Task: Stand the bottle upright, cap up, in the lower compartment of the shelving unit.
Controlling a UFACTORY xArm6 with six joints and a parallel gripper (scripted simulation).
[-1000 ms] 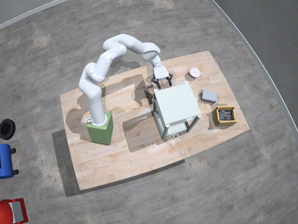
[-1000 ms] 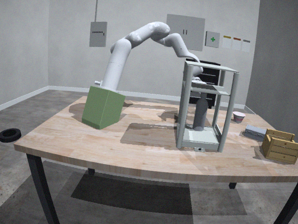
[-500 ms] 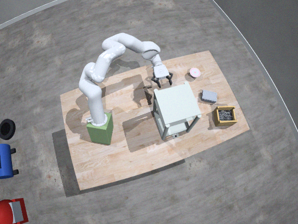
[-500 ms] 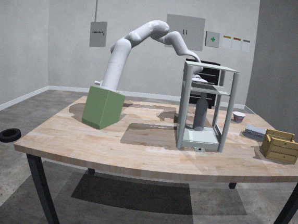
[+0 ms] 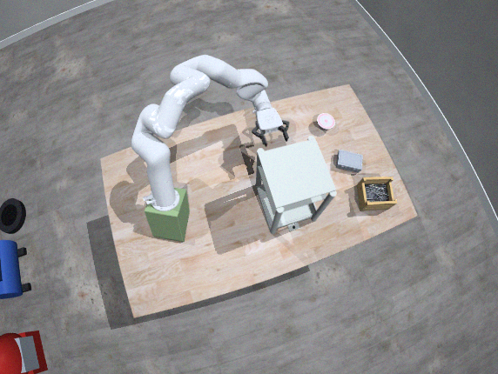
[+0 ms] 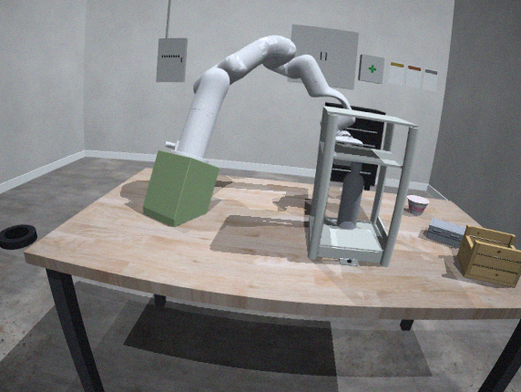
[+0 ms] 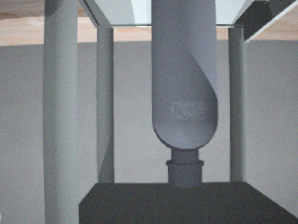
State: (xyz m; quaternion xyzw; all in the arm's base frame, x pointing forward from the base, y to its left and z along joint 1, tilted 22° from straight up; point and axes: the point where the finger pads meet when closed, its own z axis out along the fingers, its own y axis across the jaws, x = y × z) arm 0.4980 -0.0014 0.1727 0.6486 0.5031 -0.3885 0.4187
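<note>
The grey bottle (image 6: 351,197) stands upright in the lower compartment of the pale green shelving unit, neck up, with its base on the compartment's floor. In the wrist view the bottle (image 7: 185,90) fills the middle between the unit's posts, seen upside down with the cap at the bottom. In the top view the unit's top plate (image 5: 295,174) shows and the bottle is hidden under it. My gripper (image 5: 271,132) is open and empty, just behind the unit's far side and apart from the bottle. In the side view the shelving unit mostly hides the gripper.
A pink cup (image 5: 326,121), a grey box (image 5: 349,160) and a wooden crate of metal parts (image 5: 376,193) stand to the right of the unit. The arm's green pedestal (image 5: 167,215) is on the left of the table.
</note>
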